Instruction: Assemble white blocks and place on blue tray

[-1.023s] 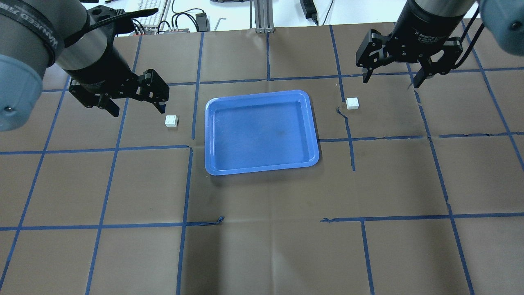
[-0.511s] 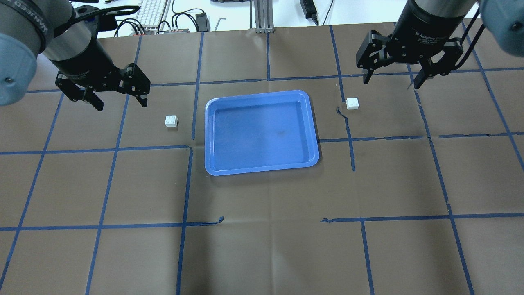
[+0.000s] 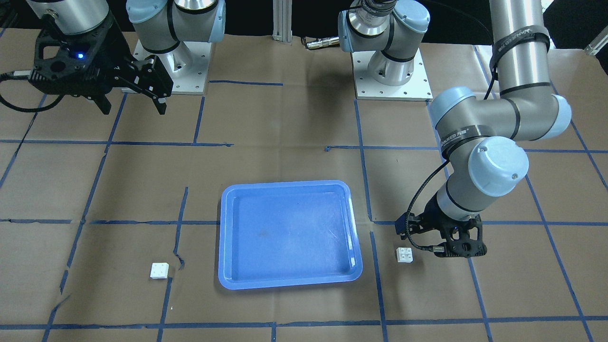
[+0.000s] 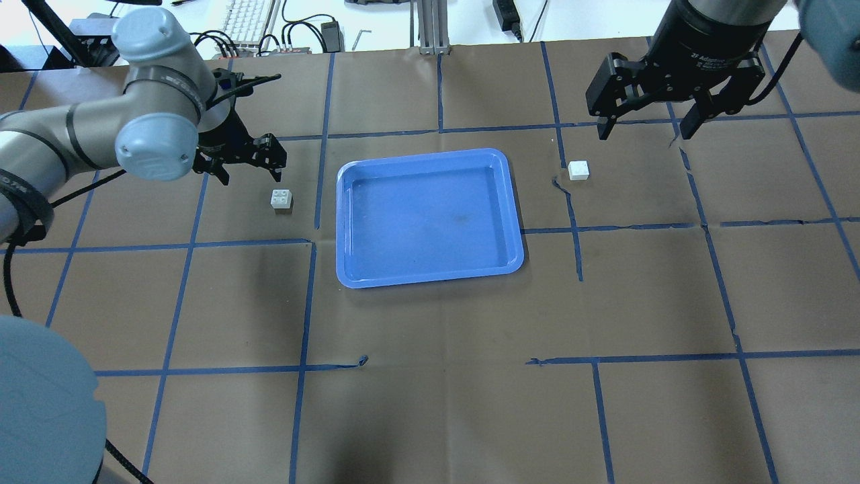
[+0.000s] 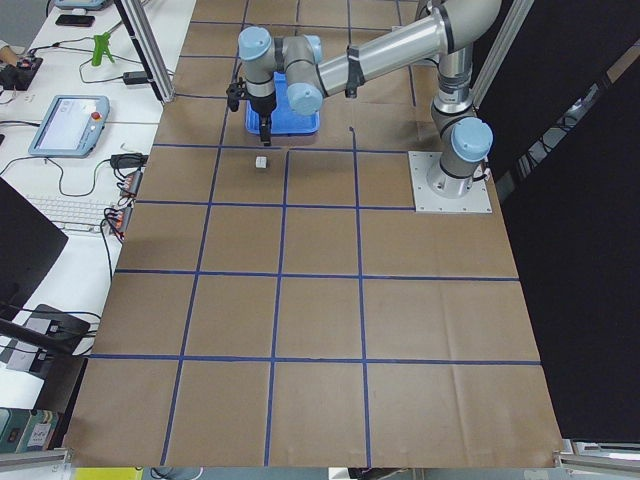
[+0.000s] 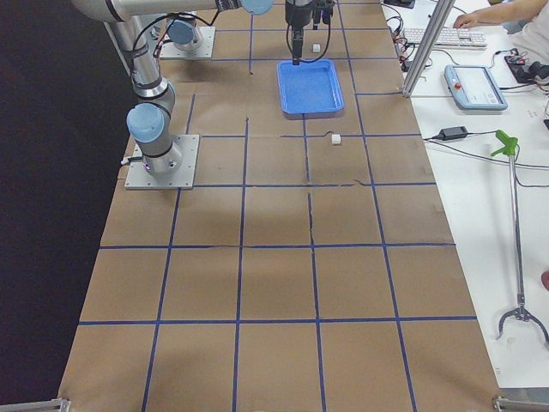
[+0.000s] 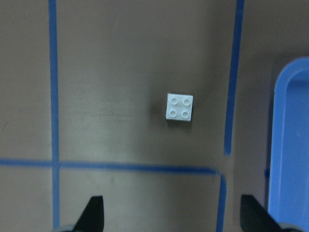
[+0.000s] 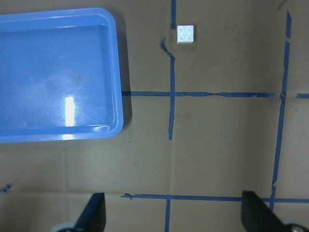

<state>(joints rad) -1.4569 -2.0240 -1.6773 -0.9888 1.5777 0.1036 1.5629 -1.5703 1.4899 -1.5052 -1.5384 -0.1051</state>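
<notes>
Blue tray (image 4: 430, 215) flat, central; left white block (image 4: 281, 199) and right white block (image 4: 578, 169) unjoined, studs up, flanking it.

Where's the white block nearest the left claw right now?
Overhead view: the white block sits studs-up on the brown paper just left of the blue tray, untouched, with the open left claw hovering close by.

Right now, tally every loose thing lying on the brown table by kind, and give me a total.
White blocks: 2
Blue tray: 1
Total: 3
</notes>
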